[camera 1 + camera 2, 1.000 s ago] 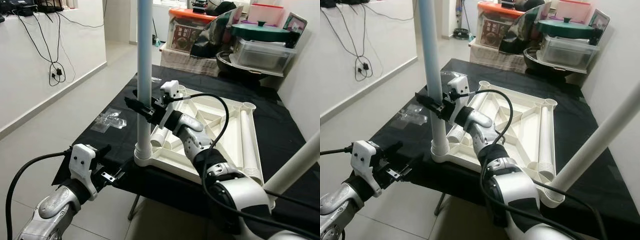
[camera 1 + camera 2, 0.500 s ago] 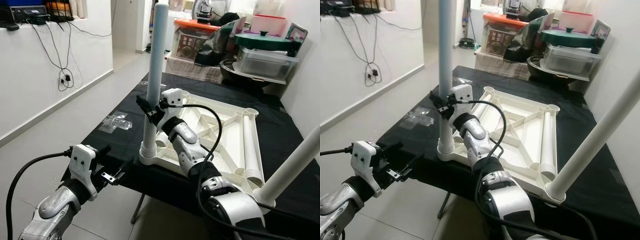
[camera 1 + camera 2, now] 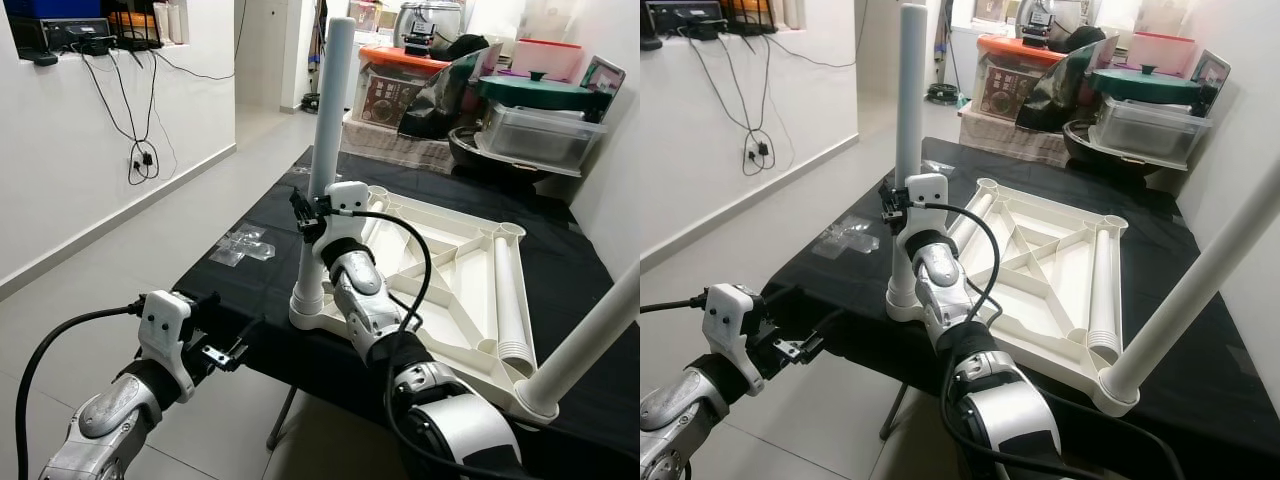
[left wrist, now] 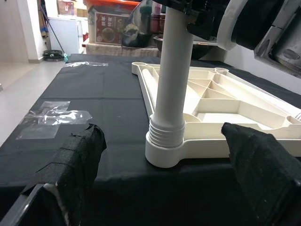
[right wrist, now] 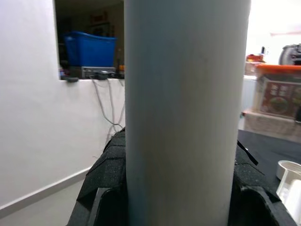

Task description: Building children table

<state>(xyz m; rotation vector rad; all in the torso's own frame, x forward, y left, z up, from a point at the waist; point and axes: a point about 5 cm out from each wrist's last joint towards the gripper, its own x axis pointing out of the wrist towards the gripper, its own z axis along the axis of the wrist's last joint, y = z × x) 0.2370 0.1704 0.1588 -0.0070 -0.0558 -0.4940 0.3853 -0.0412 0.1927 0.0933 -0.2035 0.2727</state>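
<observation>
**Right gripper clamped on the upright leg**

The white tabletop (image 3: 455,270) lies upside down on the black-covered table (image 3: 250,285), ribs facing up. At its near left corner stands the upright leg (image 3: 322,160), seated in its socket, and the right gripper (image 3: 305,217) is closed around it partway up, the silver right arm reaching in from the near side. Another leg (image 3: 588,335) rises tilted from the near right corner, running out of the frame. A loose leg (image 3: 508,300) lies flat along the tabletop's right edge. The left gripper (image 3: 238,345) hovers near the table's near left edge, fingers apart, holding nothing. Clear plastic wrap (image 3: 243,247) sits on the table's left side.
</observation>
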